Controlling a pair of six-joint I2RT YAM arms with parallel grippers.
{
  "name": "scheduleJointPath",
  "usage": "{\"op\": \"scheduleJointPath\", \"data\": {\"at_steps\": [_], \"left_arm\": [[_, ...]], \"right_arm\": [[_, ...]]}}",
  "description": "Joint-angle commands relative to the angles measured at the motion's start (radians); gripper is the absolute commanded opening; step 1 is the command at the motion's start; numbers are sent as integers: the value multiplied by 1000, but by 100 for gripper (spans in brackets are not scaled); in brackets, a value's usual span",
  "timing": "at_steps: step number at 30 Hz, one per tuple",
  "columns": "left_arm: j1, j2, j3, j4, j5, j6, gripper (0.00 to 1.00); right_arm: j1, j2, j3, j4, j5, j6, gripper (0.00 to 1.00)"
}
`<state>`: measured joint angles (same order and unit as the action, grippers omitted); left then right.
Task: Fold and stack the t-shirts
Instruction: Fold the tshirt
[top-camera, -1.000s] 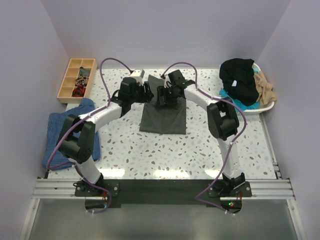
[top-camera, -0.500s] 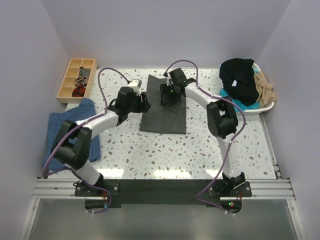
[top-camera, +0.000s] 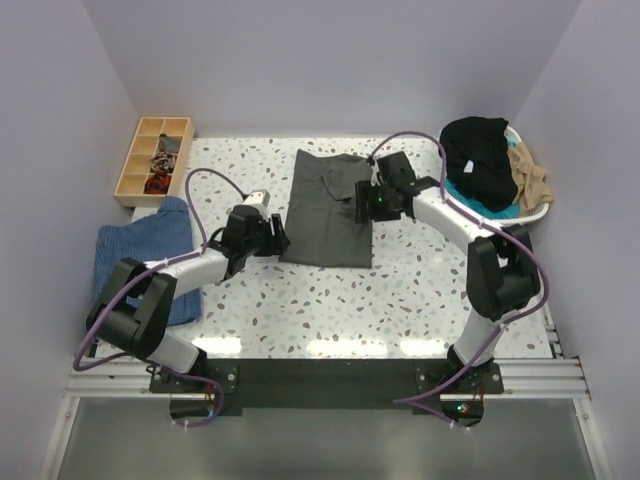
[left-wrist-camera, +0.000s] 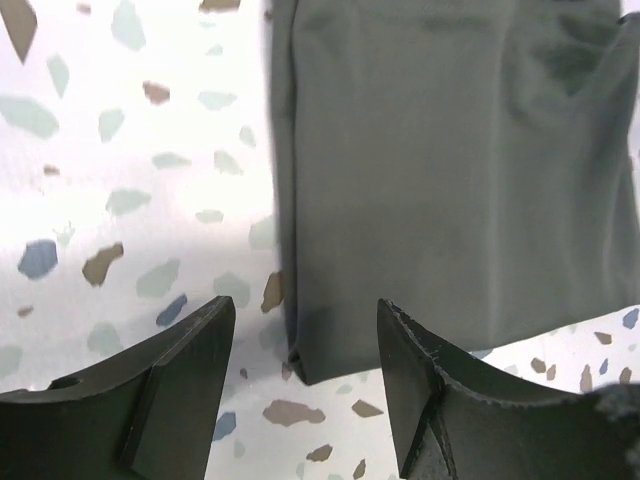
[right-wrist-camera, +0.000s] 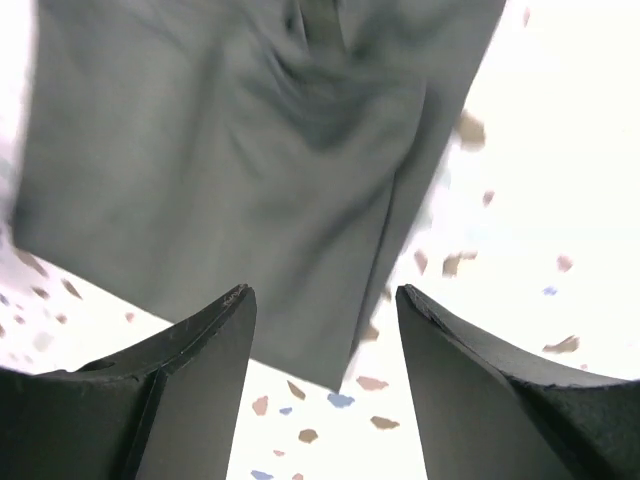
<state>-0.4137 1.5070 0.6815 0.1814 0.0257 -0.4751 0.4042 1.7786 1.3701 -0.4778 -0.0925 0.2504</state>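
Observation:
The charcoal-grey t-shirt lies flat mid-table, folded into a long strip running from far to near. My left gripper is open and empty at the strip's near left corner. In the left wrist view that corner of the shirt lies between its jaws. My right gripper is open and empty over the strip's right edge. In the right wrist view a corner of the shirt shows between its jaws. A black shirt, a tan shirt and a teal shirt sit heaped at the right.
A white basket at the far right holds the heaped shirts. A blue cloth lies at the left edge. A wooden compartment tray with small items stands at the far left. Purple walls close in three sides.
Both grippers have drawn back from the shirt's far end. The left moved nearer and leftward, the right moved rightward. The shirt's far part now shows, lying flat.

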Motion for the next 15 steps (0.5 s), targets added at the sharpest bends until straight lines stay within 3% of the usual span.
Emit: {"op": "scheduleJointPath", "data": {"at_steps": [1,15], "left_arm": [[-2,-8,-60,136,14,-46,64],[-2,42,-168,250,120,-103,65]], "right_arm": [[8,-63,-149,54,-41,70,63],[-25,-105,-443,260,-194,266,63]]}}
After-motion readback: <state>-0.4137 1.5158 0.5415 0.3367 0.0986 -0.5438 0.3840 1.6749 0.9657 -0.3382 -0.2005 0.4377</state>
